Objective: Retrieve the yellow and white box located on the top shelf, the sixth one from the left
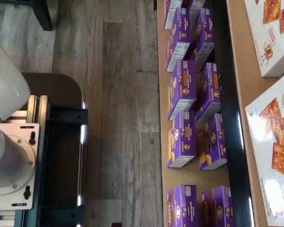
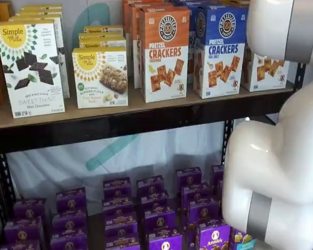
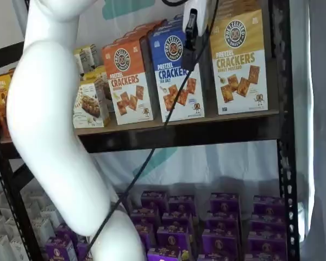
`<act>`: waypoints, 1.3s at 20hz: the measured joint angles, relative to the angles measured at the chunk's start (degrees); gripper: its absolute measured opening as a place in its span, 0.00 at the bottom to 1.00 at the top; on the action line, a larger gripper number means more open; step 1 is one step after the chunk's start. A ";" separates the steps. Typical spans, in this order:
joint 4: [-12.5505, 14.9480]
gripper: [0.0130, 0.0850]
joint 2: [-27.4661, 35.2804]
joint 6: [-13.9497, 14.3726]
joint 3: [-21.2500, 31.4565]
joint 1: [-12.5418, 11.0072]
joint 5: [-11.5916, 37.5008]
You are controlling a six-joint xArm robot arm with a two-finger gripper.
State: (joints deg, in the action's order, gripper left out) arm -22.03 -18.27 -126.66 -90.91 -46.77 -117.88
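Grey wood-look flooring (image 1: 109,118) lies farthest from the wrist camera, with the lower level of purple boxes (image 1: 182,87) nearer. Closer to the fixed cameras, the white arm (image 3: 49,125) rises in front of the rack. The gripper (image 3: 191,41) hangs from the upper edge in a shelf view, its black fingers side-on before the blue box (image 3: 176,76), so I cannot tell whether they are spread or pressed together; nothing appears held. Farther back, on the top shelf (image 3: 206,130), the yellow and white box (image 3: 240,62) stands upright, long axis vertical, its printed front facing out toward the arm. It sits at the row's right end, just beside the blue box, probably faced forward so that a gripper can reach it from the front.
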 joint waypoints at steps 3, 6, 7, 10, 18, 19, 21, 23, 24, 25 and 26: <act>2.71 1.00 -0.87 0.48 1.19 2.23 1.07; 2.15 1.00 -1.56 1.12 2.40 2.70 1.93; 1.77 1.00 -1.80 1.28 2.78 2.71 2.34; -0.06 1.00 -3.03 1.47 4.43 2.23 4.81; -5.72 1.00 -5.61 0.99 6.91 0.22 13.74; -5.09 1.00 -6.16 0.64 7.56 0.67 15.66; -3.45 1.00 -7.01 0.03 8.70 1.71 19.14; -2.12 1.00 -7.14 -0.35 8.89 2.39 21.10; -1.70 1.00 -6.76 -0.39 8.35 2.50 21.14; -1.12 1.00 -6.09 -0.40 7.31 2.59 20.74; -0.69 1.00 -5.60 -0.39 6.46 2.64 20.31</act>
State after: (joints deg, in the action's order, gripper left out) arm -22.72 -23.87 -127.05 -84.45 -44.13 -97.57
